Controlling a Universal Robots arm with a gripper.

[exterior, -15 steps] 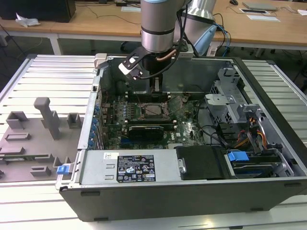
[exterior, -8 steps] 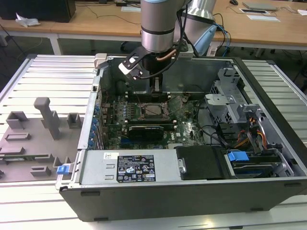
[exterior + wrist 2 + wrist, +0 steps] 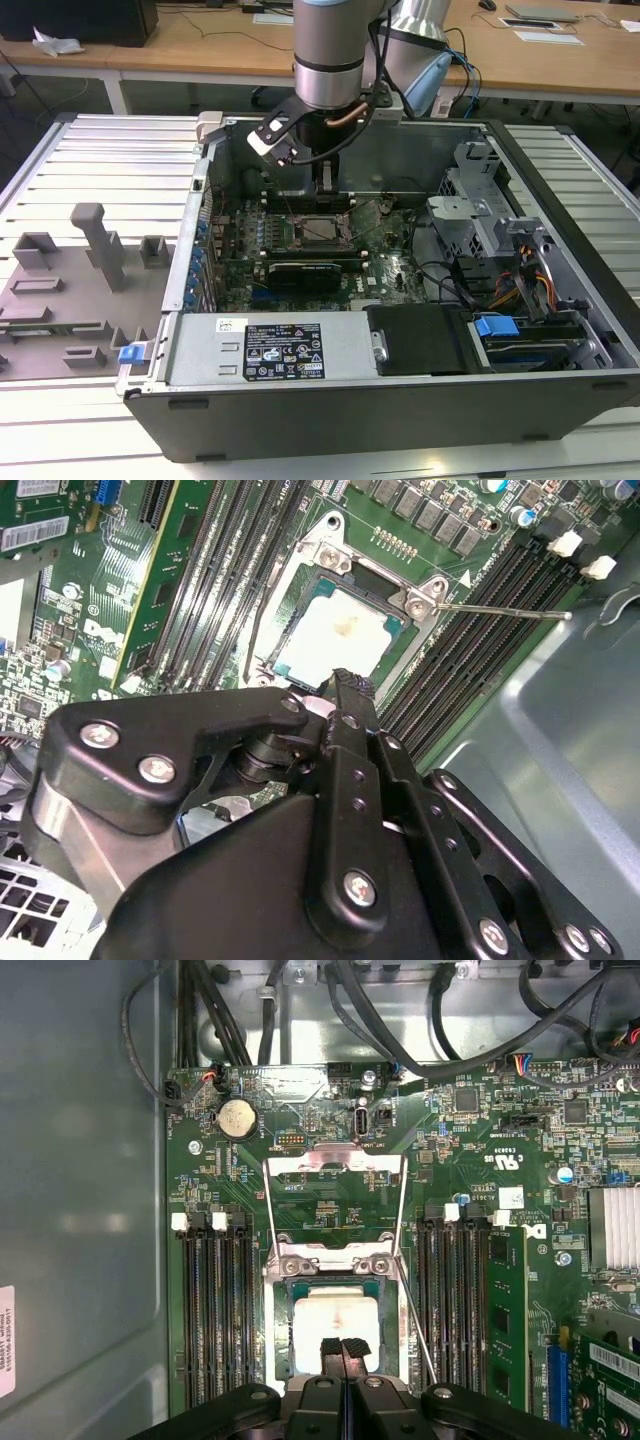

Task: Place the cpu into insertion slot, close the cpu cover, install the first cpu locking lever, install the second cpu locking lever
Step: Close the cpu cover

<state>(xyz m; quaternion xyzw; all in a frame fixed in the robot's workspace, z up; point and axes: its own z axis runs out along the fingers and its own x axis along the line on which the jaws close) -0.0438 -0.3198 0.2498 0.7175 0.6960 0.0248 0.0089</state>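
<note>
Pincer (image 3: pixel 342 1352): fingers pressing together, gripping nothing (clenched, empty) | cpu (image 3: pixel 335 1322): sitting flat in the socket directly under the pincer tips, contact not determinable | cpu cover (image 3: pixel 335 1163): appearing to be standing open just beyond the cpu, ahead of the pincer.

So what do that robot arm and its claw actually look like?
The arm is a silver-grey cylinder with a black band and pale blue caps. The gripper is matt black, with jointed links held by shiny silver screws.
</note>
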